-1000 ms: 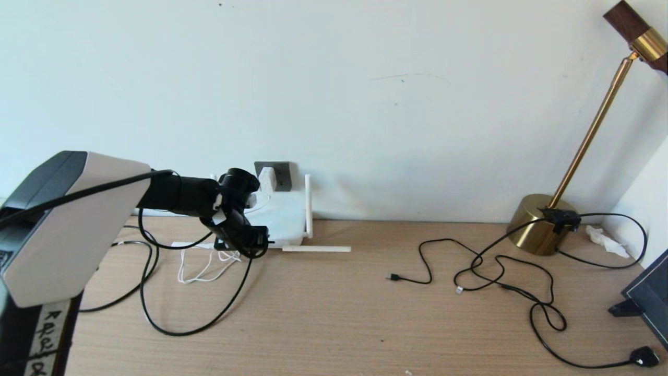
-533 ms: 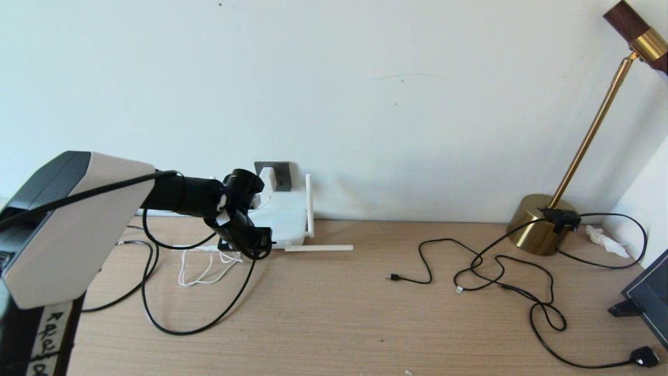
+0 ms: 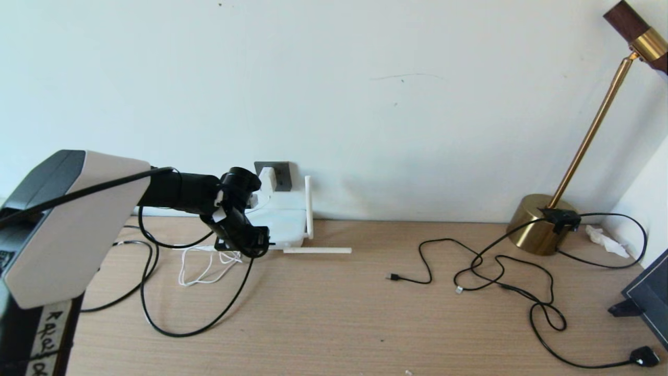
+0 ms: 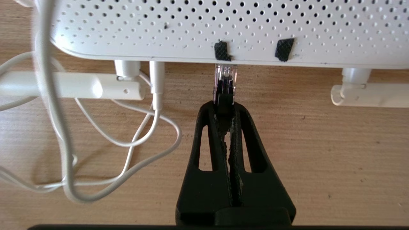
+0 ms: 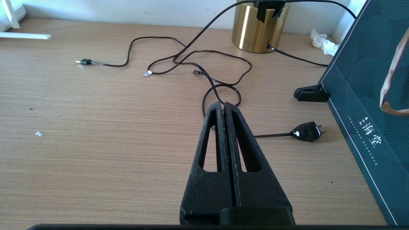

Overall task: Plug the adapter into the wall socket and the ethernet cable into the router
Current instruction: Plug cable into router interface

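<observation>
The white router (image 3: 282, 216) lies on the table by the wall, its perforated shell (image 4: 204, 28) spanning the top of the left wrist view. The white adapter (image 3: 267, 179) sits in the dark grey wall socket (image 3: 282, 175), and its white cord (image 4: 127, 140) loops over the table. My left gripper (image 4: 225, 107) (image 3: 250, 241) is shut on the ethernet cable's clear connector (image 4: 225, 81). The connector's front end meets the router's edge below a black mark; I cannot tell how deep it sits. The black ethernet cable (image 3: 182, 332) trails across the table. My right gripper (image 5: 223, 106) hovers shut and empty over the table to the right.
One router antenna (image 3: 317, 250) lies flat on the table and another (image 3: 308, 206) stands upright. Thin black cables (image 3: 501, 271) sprawl on the right near a brass lamp base (image 3: 537, 224). There are also a black plug (image 5: 306, 131) and a dark teal bag (image 5: 367, 105).
The left gripper edged slightly right and back at the router's edge, still shut on the connector. The router and its flat antenna shifted a little with it.
</observation>
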`<state>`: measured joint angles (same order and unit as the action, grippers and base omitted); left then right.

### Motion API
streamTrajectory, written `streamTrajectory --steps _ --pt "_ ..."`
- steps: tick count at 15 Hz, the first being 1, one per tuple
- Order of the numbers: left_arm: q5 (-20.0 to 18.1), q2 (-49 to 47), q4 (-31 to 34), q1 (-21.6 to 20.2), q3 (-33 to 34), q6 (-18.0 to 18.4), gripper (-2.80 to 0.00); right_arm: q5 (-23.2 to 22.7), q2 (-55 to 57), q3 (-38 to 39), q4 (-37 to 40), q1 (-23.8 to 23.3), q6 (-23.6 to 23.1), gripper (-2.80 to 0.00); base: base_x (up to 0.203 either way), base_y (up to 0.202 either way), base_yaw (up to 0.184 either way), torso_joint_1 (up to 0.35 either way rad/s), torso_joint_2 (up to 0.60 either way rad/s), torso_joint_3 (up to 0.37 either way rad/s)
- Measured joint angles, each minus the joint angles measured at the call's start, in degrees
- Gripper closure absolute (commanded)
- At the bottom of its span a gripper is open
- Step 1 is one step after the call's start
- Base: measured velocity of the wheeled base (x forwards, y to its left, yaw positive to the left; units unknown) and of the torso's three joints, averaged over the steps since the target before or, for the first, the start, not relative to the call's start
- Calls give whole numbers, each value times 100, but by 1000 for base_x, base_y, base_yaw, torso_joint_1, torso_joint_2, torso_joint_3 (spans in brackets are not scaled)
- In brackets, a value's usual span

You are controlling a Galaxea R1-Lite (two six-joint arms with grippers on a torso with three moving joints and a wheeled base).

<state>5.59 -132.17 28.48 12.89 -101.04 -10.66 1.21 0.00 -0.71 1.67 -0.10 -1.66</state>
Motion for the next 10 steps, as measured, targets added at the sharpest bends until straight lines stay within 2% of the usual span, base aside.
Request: streamTrajectory --steps 6,10 --pt "-52 -18 112 -113 -177 1 0 -2 0 0 0 0 -1 0 0 0 0 0 0 0" --pt "-466 -7 586 -140 -198 34 0 -2 0 0 -2 0 -2 0 0 0 0 0 0 0"
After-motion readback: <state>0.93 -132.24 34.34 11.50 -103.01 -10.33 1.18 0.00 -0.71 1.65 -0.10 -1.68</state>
